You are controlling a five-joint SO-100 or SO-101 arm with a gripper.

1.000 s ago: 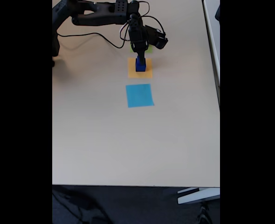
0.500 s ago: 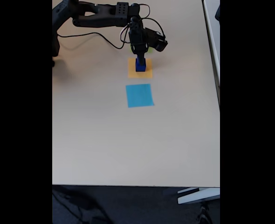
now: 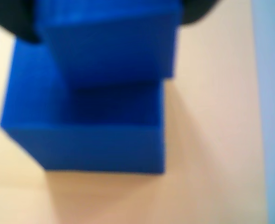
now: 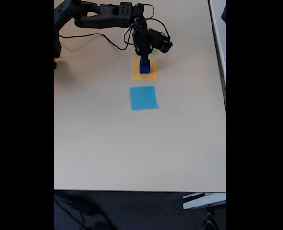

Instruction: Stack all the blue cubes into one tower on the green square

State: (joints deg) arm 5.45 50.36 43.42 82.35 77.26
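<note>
In the fixed view the gripper (image 4: 144, 58) hangs straight down over the orange square (image 4: 144, 74), with the black arm (image 4: 103, 14) reaching in from the upper left. Directly under the fingertips stands a short stack of blue cubes (image 4: 144, 67), resting on the orange square. The wrist view, which is blurred, shows a smaller cube (image 3: 112, 46) sitting on a larger cube (image 3: 91, 135); the dark fingers (image 3: 16, 21) flank the upper cube at the top corners of the picture. The gripper appears to be closed on the smaller cube, though the blur makes the contact hard to confirm. Just behind the gripper, farther from the camera in the fixed view, a sliver of the green square (image 4: 154, 50) peeks out beside the wrist. In front of the gripper, past the orange square and apart from it, lies the light-blue square (image 4: 143, 97) on the beige table (image 4: 132, 148).
</note>
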